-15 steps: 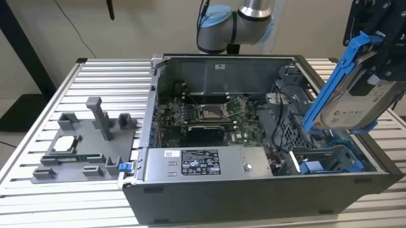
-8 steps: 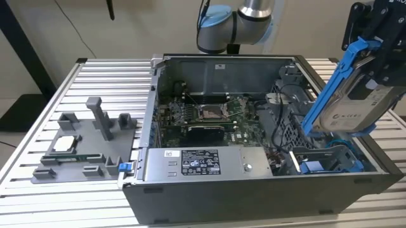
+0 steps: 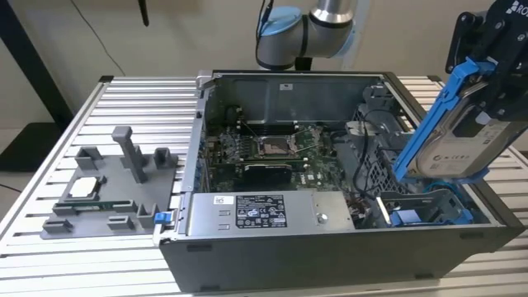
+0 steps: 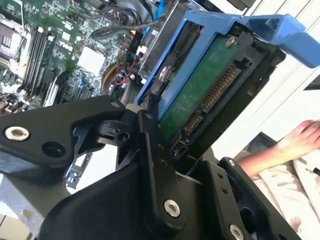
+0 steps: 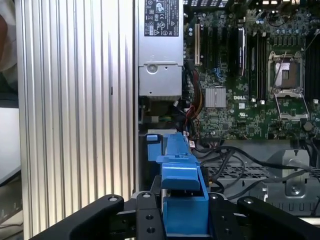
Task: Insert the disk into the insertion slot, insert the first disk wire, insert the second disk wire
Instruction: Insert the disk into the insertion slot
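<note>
Fingers (image 5: 148,219) grip the disk (image 3: 458,148) tilted, its lower edge just over the insertion slot (image 3: 429,201)

The gripper (image 4: 176,150) clamps the disk (image 4: 200,85), green board facing the camera, with the motherboard (image 4: 55,55) at the disk's nine o'clock and a person's hand (image 4: 300,137) at four o'clock.

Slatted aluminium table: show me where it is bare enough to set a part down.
Bare: the slats behind the grey plastic fixture tray, and the strip before the open grey computer case. Crowded: inside the case, where the gripper holds the blue-framed silver hard drive over the blue-railed metal bay.
</note>
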`<state>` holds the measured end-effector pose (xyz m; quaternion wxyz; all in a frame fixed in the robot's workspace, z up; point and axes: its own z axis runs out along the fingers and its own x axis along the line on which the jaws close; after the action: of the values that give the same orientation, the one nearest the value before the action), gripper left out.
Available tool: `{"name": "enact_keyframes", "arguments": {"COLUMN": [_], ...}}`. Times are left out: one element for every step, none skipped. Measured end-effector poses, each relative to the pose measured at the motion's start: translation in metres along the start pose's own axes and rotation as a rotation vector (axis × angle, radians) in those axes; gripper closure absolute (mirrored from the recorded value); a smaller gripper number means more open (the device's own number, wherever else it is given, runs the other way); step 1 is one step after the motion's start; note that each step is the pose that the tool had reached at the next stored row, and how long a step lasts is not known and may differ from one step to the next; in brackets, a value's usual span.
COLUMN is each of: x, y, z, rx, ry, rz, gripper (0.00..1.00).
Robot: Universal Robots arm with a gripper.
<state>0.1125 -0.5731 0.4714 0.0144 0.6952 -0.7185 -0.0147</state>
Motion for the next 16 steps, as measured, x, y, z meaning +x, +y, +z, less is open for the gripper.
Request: {"name": "enact_keyframes", "arguments": {"x": [0.0003,0.0004,0.0007,0.0008,0.0009,0.001,0.0011,0.0012,0.0012,0.0012,0.0012,0.0012,0.0012,0.0012,0.0012,0.0012], "y": [-0.0004,-0.0007,-0.0012,-0.0014,-0.0016,-0.0017,-0.002,-0.002,-0.002,-0.002,-0.002,-0.002,-0.002,-0.002,-0.002,-0.0021], "z": [0.0008,0.0013,0.002,0.0025,0.0031,0.0036,0.0038,0.0038,0.0041,0.0043,0.0043,0.0043,0.0043,0.0044,0.0046,0.005], "rx": [-0.0003,-0.0005,-0.0007,-0.0008,-0.0009,-0.0008,-0.0008,-0.0008,-0.0008,-0.0009,-0.0009,-0.0008,-0.0009,-0.0009,-0.0009,-0.0009], "ry": [0.0,0.0001,0.0,0.0,0.0,0.0,0.0001,0.0001,-0.0001,-0.0001,-0.0001,0.0,-0.0001,-0.0001,-0.0002,-0.0004], "rz": [0.001,0.001,0.002,0.002,0.003,0.003,0.003,0.003,0.003,0.003,0.003,0.003,0.003,0.003,0.003,0.003], "gripper": [1.0,1.0,1.0,1.0,1.0,1.0,1.0,1.0,1.0,1.0,1.0,1.0,1.0,1.0,1.0,1.0]}}
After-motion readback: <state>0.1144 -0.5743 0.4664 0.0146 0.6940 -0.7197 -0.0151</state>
